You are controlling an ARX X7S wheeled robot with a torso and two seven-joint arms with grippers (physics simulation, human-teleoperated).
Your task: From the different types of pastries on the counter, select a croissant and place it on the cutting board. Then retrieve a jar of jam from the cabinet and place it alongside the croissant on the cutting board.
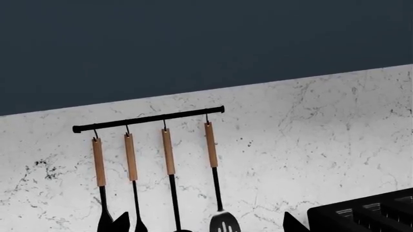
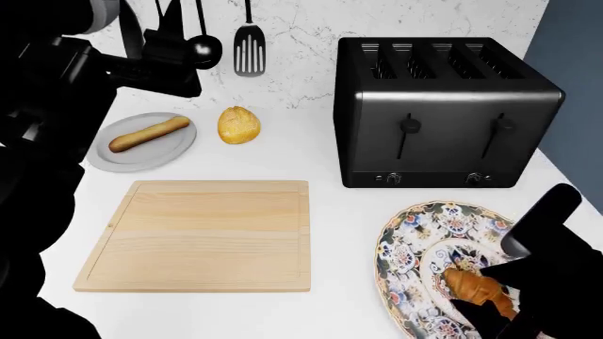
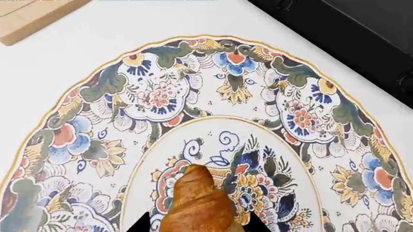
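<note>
The croissant (image 3: pixel 197 203), golden brown, lies on the floral plate (image 3: pixel 161 92) at the counter's front right. My right gripper (image 3: pixel 199 224) is open, with one fingertip on each side of it and small gaps between. In the head view the croissant (image 2: pixel 481 291) sits under the right arm. The light-wood cutting board (image 2: pixel 203 236) lies bare on the white counter (image 2: pixel 330 212). A brown bread stick (image 2: pixel 149 134) rests on a grey plate, and a round bun (image 2: pixel 239 125) sits beside it. My left gripper (image 1: pixel 206 224) is open and holds nothing, raised facing the wall. The jar of jam is out of view.
A black four-slot toaster (image 2: pixel 443 113) stands behind the floral plate. Several wood-handled utensils hang from a black rail (image 1: pixel 148 118) on the marble backsplash, close to the left gripper. A dark blue panel (image 1: pixel 193 43) runs above the backsplash.
</note>
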